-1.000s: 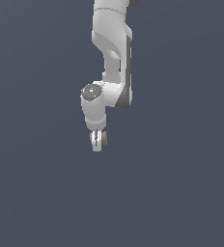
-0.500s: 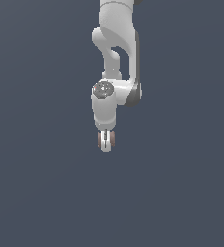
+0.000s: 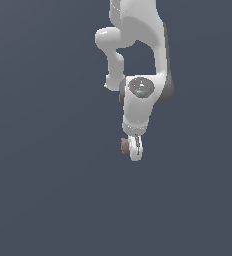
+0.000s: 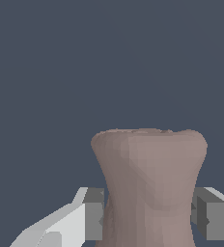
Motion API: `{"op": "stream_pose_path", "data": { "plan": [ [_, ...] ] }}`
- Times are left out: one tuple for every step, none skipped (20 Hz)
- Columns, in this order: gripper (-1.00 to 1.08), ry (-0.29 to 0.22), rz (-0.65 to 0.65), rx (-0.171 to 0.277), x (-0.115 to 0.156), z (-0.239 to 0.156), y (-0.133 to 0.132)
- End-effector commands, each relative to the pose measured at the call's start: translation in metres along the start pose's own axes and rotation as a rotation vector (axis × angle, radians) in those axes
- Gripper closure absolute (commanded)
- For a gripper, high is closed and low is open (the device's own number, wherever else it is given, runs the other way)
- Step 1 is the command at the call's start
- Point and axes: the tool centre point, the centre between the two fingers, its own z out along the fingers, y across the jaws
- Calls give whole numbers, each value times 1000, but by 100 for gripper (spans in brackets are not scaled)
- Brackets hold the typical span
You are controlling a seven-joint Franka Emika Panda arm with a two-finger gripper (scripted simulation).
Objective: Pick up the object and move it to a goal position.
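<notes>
Carry step, by my judgement: gripper (image 3: 133, 150) is clamping the object (image 4: 150, 185) at its narrowed waist, holding it between both pads. Next move is calling for steady transport to the unseen goal.

I count 1 arm (image 3: 138, 60), white, and it carries 1 gripper (image 3: 134, 149). On that gripper I can make out 2 fingers (image 4: 92, 214) in my wrist view, 1 on each side of the load, each with 1 grey pad facing inward. Between them sits 1 object (image 4: 150, 183), a reddish-brown spool with a narrowed waist; in my exterior view the same 1 object (image 3: 124, 145) peeks out beside the gripper's tip. I count 0 other loose items anywhere near the gripper.
</notes>
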Motion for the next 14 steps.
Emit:
{"op": "stream_pose_path", "data": {
  "plan": [
    [108, 1, 1, 0, -27, -12, -10],
    [108, 1, 1, 0, -37, -17, -14],
    [108, 1, 1, 0, -48, -22, -18],
    [108, 1, 1, 0, -58, -26, -23],
    [108, 1, 1, 0, -68, -31, -27],
    [108, 1, 1, 0, -78, -35, -31],
    [108, 0, 1, 0, -87, -39, -34],
    [108, 0, 1, 0, -95, -43, -38],
    [108, 0, 1, 0, -103, -46, -41],
    [108, 0, 1, 0, -111, -50, -45],
    [108, 0, 1, 0, -119, -53, -48],
    [108, 0, 1, 0, -126, -56, -51],
    [108, 0, 1, 0, -132, -59, -54],
    [108, -1, 0, 0, -138, -62, -57]
  ]
}}
